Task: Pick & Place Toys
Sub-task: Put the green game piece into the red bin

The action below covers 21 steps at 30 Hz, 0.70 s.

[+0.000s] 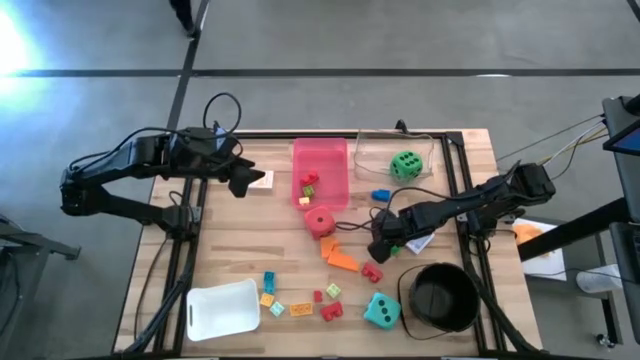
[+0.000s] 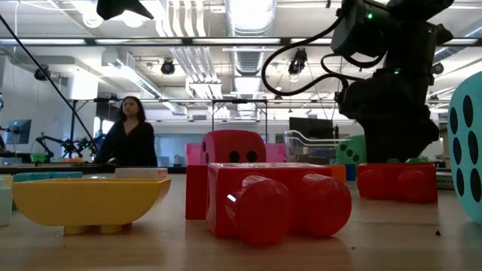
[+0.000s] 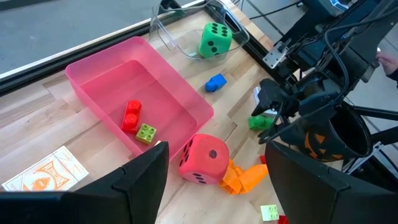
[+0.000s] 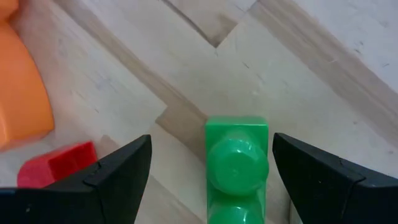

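Note:
My right gripper (image 1: 385,243) is open and low over the table, right of centre. Its fingers stand on either side of a green brick (image 4: 236,162) that lies on the wood, with a gap showing at each side. My left gripper (image 1: 240,184) is open and empty, raised at the far left beside a card (image 1: 262,180). A pink tray (image 1: 322,150) holds a red brick (image 3: 131,116) and a small yellow-green brick (image 3: 147,132). A red die (image 1: 320,221) sits just in front of the tray. A green die (image 1: 405,165) sits in a clear container, and a teal die (image 1: 380,312) sits near the front.
A black bucket (image 1: 440,296) stands at the near right, close to my right arm. Orange bricks (image 1: 340,256) and a red brick (image 1: 372,270) lie beside the right gripper. A blue brick (image 1: 380,195) lies farther back. A white tub (image 1: 222,308) and several small bricks lie near the front edge. A person stands in the room beyond.

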Available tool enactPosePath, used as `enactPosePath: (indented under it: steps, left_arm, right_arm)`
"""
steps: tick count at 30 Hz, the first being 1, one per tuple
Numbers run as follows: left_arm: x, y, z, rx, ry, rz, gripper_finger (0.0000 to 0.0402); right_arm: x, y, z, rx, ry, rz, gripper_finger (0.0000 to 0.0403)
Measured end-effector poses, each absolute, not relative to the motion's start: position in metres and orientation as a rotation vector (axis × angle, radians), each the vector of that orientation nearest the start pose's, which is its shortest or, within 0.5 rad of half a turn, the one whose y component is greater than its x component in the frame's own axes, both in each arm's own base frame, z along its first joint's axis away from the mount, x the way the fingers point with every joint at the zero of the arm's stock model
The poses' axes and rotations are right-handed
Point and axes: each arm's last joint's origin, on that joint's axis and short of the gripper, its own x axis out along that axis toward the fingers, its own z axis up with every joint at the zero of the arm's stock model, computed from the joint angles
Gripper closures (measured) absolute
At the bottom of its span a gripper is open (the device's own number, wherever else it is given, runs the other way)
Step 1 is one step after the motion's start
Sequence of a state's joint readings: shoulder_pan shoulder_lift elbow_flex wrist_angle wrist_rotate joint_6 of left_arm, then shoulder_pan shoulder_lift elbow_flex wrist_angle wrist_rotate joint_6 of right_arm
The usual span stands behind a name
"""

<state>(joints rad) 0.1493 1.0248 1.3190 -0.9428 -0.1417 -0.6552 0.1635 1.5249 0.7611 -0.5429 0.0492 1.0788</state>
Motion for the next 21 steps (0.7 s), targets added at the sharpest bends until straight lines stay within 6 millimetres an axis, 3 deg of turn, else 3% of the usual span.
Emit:
enactPosePath:
  steps: [21]
  left_arm:
    - [0.1743,0.0304,0.3994,-0.63,0.535,0.484,0.013]
  right_arm:
    - [0.2478,0.0409,0.1387,0.838,1.232,-0.645,0.0078]
